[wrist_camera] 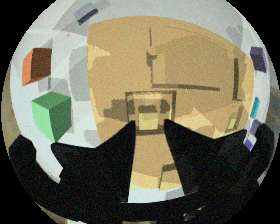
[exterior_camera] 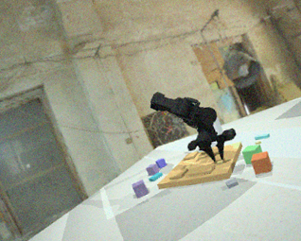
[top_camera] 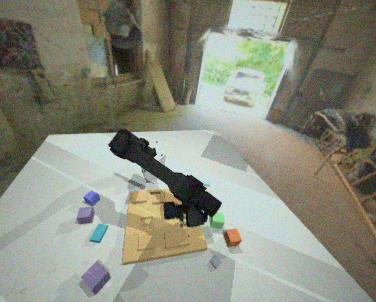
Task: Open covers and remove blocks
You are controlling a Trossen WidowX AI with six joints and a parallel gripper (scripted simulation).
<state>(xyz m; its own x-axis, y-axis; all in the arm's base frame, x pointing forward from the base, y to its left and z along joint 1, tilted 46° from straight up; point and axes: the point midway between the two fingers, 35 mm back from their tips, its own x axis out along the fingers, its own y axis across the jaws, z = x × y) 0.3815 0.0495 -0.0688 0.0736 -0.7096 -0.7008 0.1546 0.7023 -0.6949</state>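
Note:
The wooden puzzle board (top_camera: 132,232) (exterior_camera: 195,180) (wrist_camera: 117,37) lies flat. A large square wooden cover (top_camera: 176,237) (wrist_camera: 195,62) sits raised at its near side. My gripper (exterior_camera: 219,161) (wrist_camera: 149,123) is partly open, pointing down with its tips low over the board's right part; its arm hides them in the top view. In the wrist view a small pale yellow block (wrist_camera: 148,121) shows in a square well between and just beyond the tips. A pale patch (top_camera: 146,220) (wrist_camera: 232,122) shows in another small well; I cannot tell whether it is a block.
Right of the board stand a green block (top_camera: 217,220) (exterior_camera: 252,154) (wrist_camera: 52,115), an orange block (top_camera: 232,237) (exterior_camera: 261,163) (wrist_camera: 37,66) and a small grey block (top_camera: 215,261) (exterior_camera: 232,183). Left are purple blocks (top_camera: 96,277) (exterior_camera: 140,188), a teal slab (top_camera: 99,233) and a violet-blue block (top_camera: 92,198).

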